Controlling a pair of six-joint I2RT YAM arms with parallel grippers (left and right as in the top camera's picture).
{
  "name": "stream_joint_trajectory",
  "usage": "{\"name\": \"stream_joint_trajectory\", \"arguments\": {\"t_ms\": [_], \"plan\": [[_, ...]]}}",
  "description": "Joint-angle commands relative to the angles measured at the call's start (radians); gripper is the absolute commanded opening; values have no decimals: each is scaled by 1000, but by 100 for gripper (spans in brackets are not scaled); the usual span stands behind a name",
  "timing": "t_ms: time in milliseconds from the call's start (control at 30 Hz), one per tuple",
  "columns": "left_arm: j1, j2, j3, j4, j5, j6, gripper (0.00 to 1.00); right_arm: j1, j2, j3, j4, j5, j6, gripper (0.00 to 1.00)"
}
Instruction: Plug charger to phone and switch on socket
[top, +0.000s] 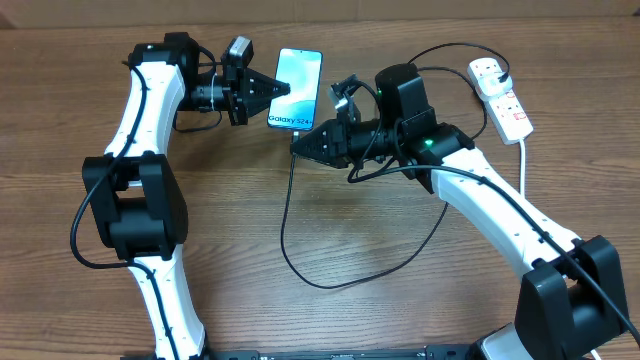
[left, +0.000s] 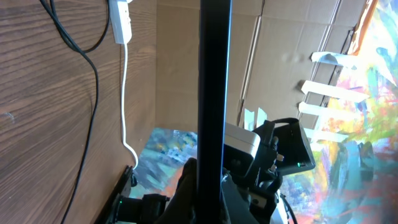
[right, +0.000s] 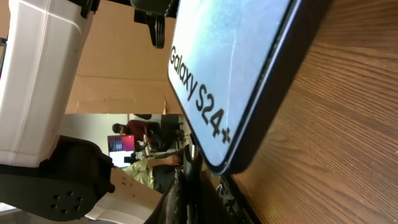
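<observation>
Above the wooden table (top: 230, 300), left claw (top: 283, 90) clamps the phone (top: 300, 80), right claw (top: 298, 143) clamps the charger (top: 283, 228) tip.

left gripper (top: 281, 90) closed, right gripper (top: 299, 146) closed — both arms angled inward

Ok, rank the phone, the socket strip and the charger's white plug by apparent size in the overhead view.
1. phone: largest, though it may sit nearer the camera.
2. socket strip: about as long, but narrower.
3. white plug: clearly smallest.
</observation>
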Motion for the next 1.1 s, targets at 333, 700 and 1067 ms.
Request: {"name": "stream_joint_trajectory", "arguments": {"t_ms": [333, 700, 1067], "plan": [[-5, -6, 11, 0, 55, -4, 4, 13, 5, 11, 25, 10, 30, 4], [-6, -6, 11, 0, 55, -4, 4, 44, 5, 11, 25, 22, 33, 4], [-6, -6, 11, -3, 55, -3, 4, 42, 5, 11, 25, 52, 33, 4]]}}
